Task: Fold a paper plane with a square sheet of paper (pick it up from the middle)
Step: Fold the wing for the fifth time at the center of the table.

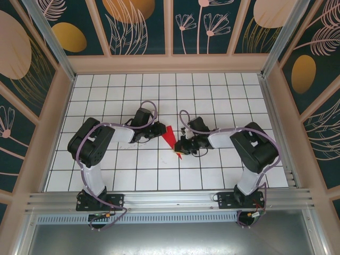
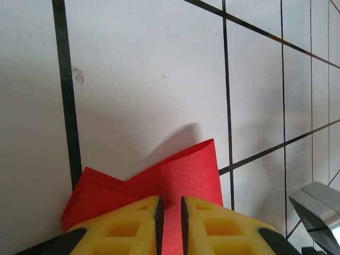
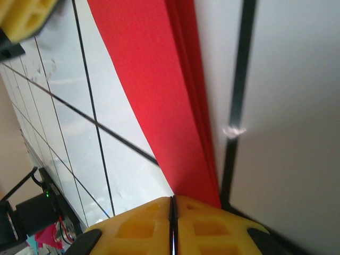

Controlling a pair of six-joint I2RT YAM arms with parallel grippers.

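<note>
The square sheet of paper (image 1: 169, 137) is folded into a narrow red pointed shape lying on the tiles between the two arms. My left gripper (image 1: 161, 129) is at its wide upper end. In the left wrist view its yellow fingers (image 2: 133, 223) stand a narrow gap apart, red paper (image 2: 186, 170) shows in that gap, and a flap curls up beyond the left gripper (image 2: 170, 201). My right gripper (image 1: 179, 147) is at the lower pointed end. In the right wrist view the right gripper (image 3: 172, 199) has its pads together, and the layered red paper (image 3: 159, 79) runs under its right finger.
The white gridded table (image 1: 223, 95) is walled by wooden panels at the back and sides, with an aluminium rail (image 1: 170, 199) along the near edge. A yellow finger of the left gripper (image 3: 21, 18) shows at the far end of the paper in the right wrist view.
</note>
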